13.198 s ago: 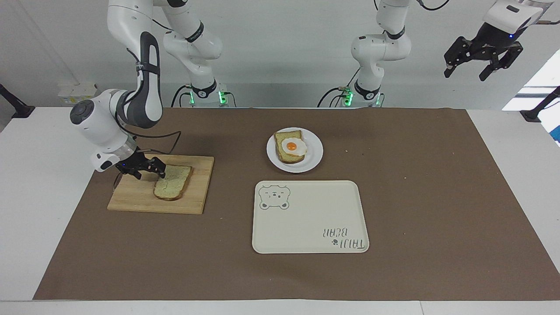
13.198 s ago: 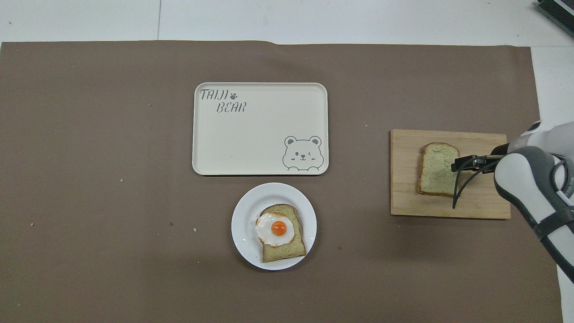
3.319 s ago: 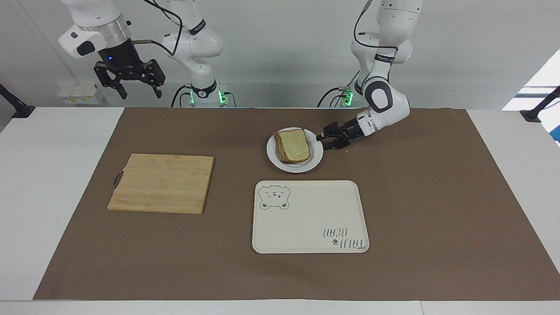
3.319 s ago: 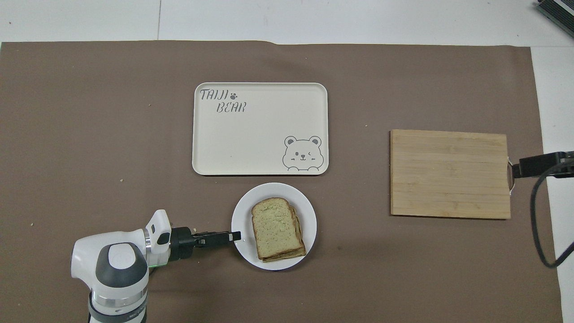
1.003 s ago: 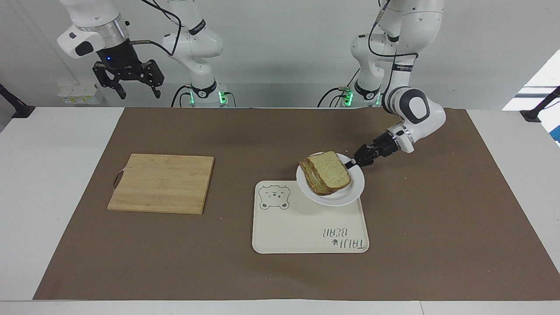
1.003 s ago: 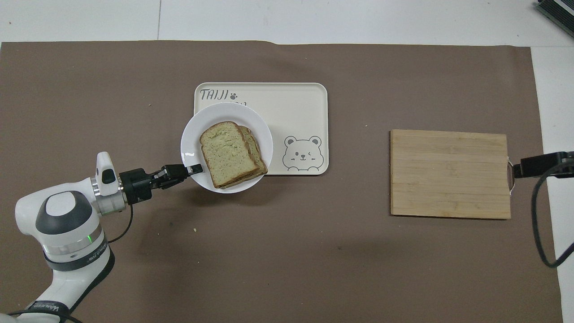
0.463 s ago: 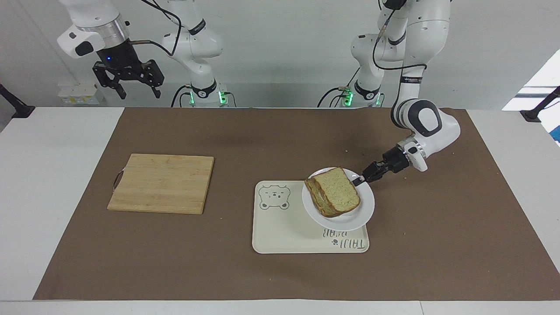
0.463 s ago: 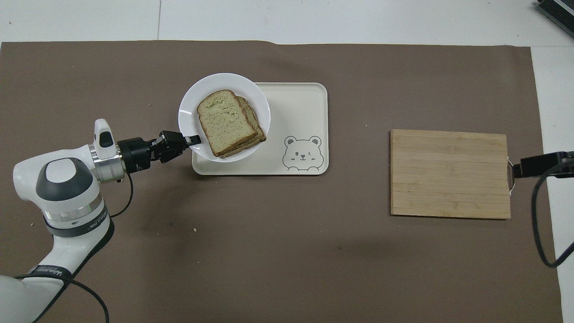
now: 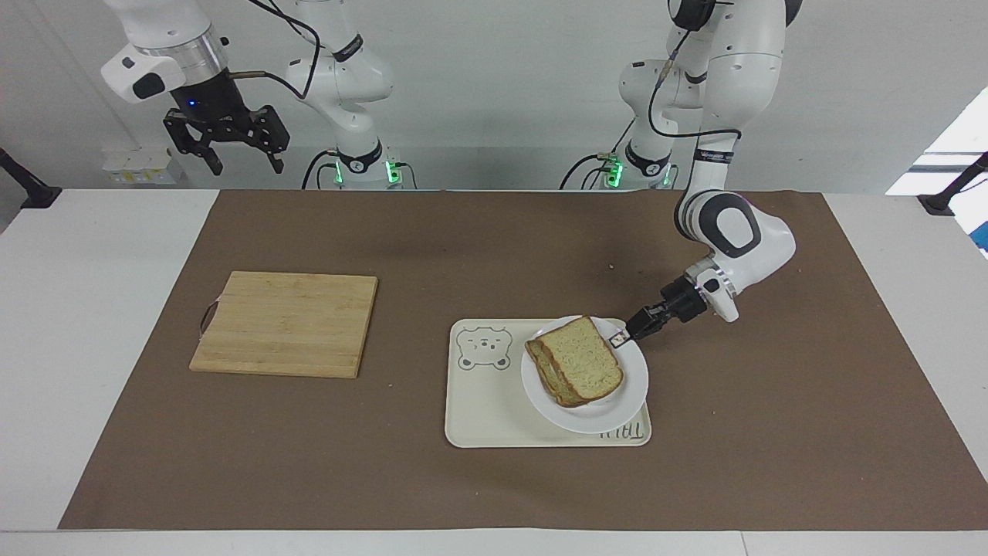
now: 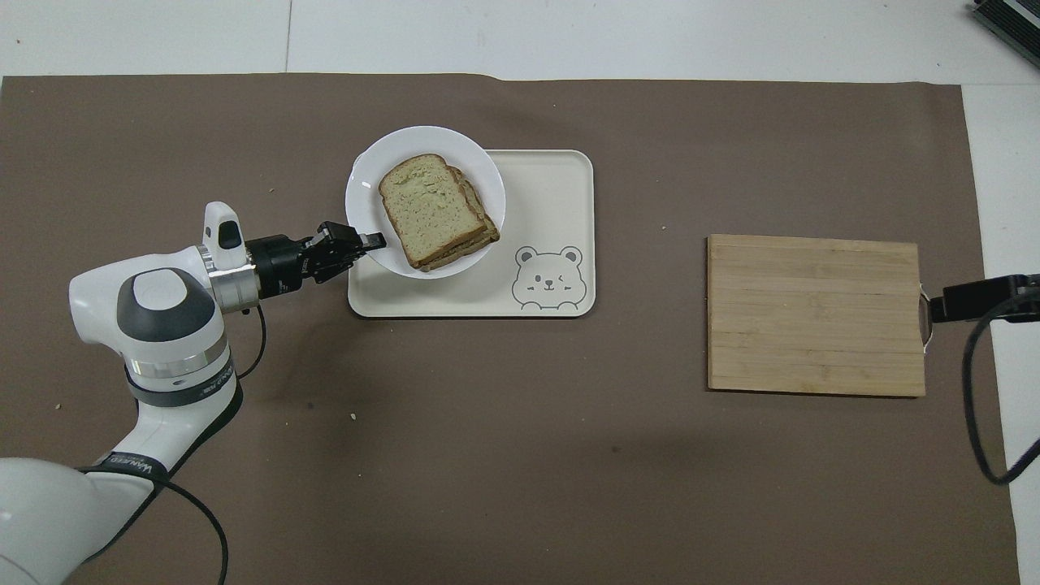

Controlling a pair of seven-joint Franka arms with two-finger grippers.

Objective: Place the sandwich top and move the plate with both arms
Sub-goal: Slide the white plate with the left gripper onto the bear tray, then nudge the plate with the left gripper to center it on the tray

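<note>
**Plate over the tray, pinched at its rim**

A white table carries a wide brown mat (image 9: 494, 479), with a pale wall above it in the facing view. The landmark is the cream tray (image 9: 494, 409) near the middle of the mat.

Much of the tray's lettering is covered by the plate (image 9: 617, 405); only the lower strokes of a few letters show at the tray's edge farthest from the robots, too little to read. The bear drawing (image 10: 548, 279) at the tray's corner nearest the robots, toward the right arm's end, is plain to see. The lower slice of the sandwich peeps out only as a crust edge under the sandwich top (image 9: 580, 360), and whatever lies between them is hidden. Whether the plate rests on the tray or hangs just above it cannot be told.

The left arm reaches low from its base, elbow bent, wrist pointing mostly sideways toward the tray. The left gripper (image 9: 620, 337) has its fingertips pressed together on the plate's rim, at the tray's end toward the left arm.

The right gripper (image 9: 225, 147) hangs high, well apart from the tray, over the mat's edge at the right arm's end, claws spread, the arm waiting. In the overhead view only its dark tip shows.

A wooden cutting board (image 9: 285, 323) lies beside the tray toward the right arm's end.
</note>
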